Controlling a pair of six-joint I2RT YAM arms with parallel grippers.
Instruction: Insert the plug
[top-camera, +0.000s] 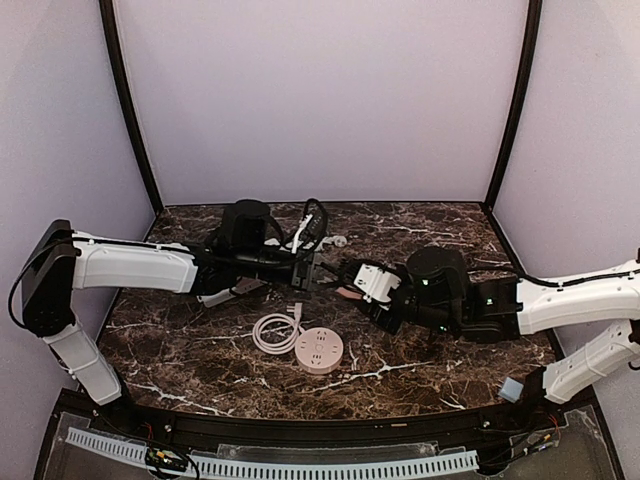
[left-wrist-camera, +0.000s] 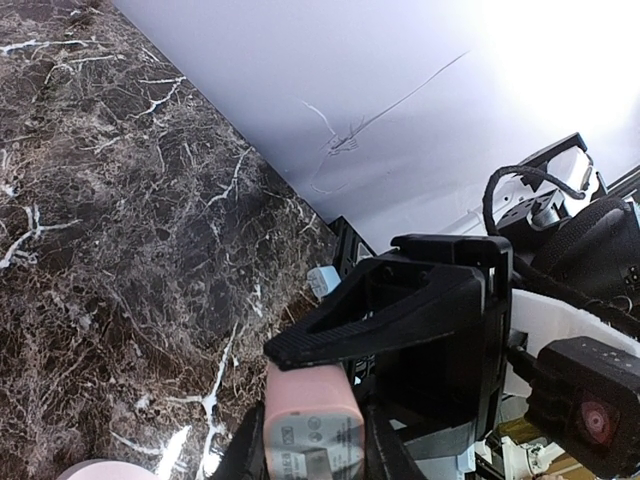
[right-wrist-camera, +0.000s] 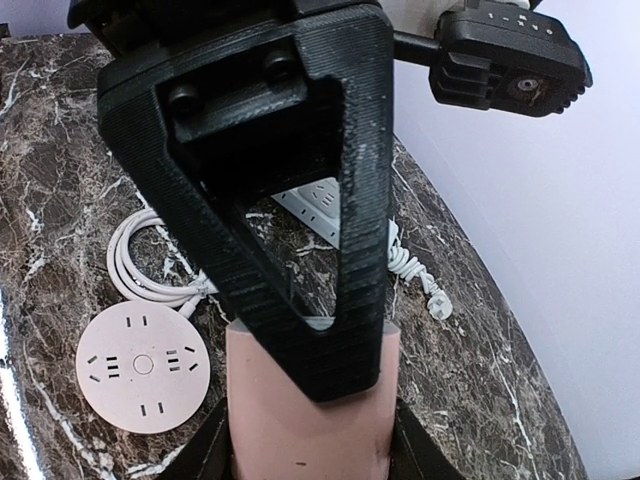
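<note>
The round pink socket (top-camera: 319, 351) lies flat on the dark marble surface (top-camera: 430, 370), nearest to the arm bases. A coiled white cable (top-camera: 274, 334) is touching its left side. Behind them, above the middle of the surface, the two arms meet tip to tip. The pink plug (left-wrist-camera: 312, 428) is there, lifted off the surface. The left pincer (left-wrist-camera: 314, 452) is pinching it from one end, with its fingers against both sides. The right pincer (right-wrist-camera: 310, 445) is also pressed on the pink plug, from the opposite end. Farther back, a white power strip (right-wrist-camera: 318, 208) lies with its own loose cord near the rear wall.
</note>
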